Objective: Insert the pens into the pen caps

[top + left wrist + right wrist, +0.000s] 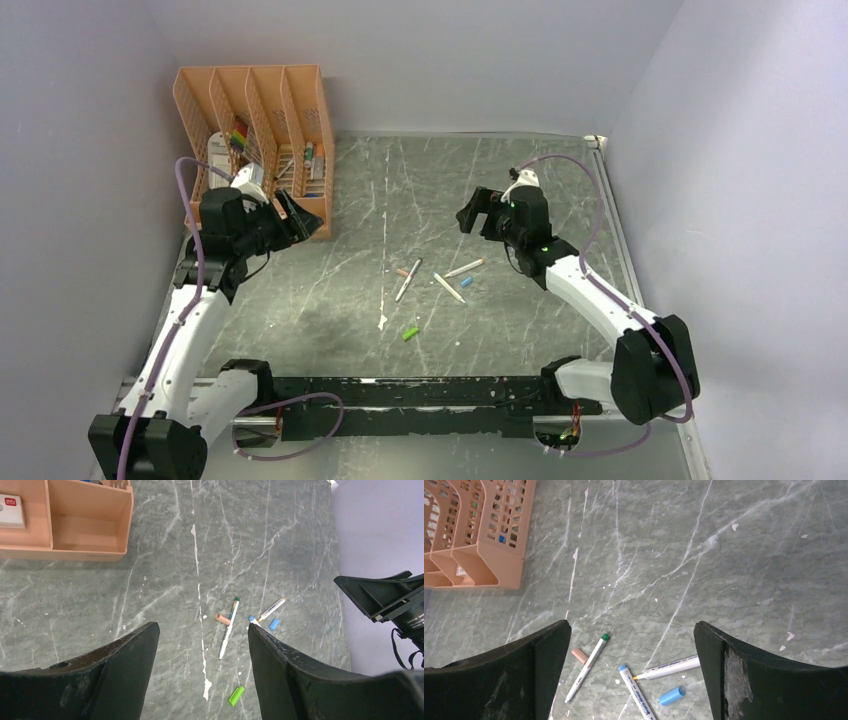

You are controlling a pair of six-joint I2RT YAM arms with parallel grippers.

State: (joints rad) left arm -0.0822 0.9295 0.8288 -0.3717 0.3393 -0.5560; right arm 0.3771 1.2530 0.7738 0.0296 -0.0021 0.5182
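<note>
grey marbled table [520,190], top view: bears three uncapped markers near its middle; a peach mesh organiser [255,110] stands at the far left.
pens, top view: green-tipped pen [407,280] on the left, orange-tipped pen [465,268] and blue-tipped pen [449,288] to its right.
caps, top view: orange-pink cap [402,272] just beside the green-tipped pen; blue cap [466,282] near the other two; green cap [410,333] apart, nearer the arm bases.
end effectors, top view: left end effector [300,222] is raised in front of the organiser; right end effector [480,210] is raised just right of the table's middle.
left wrist view: fingers [125,670] spread, released, grasping nothing; the green-tipped pen and green cap lie on the table between them.
right wrist view: jaws wide, released, empty; all three pens, the blue cap and the orange-pink cap lie below.
</note>
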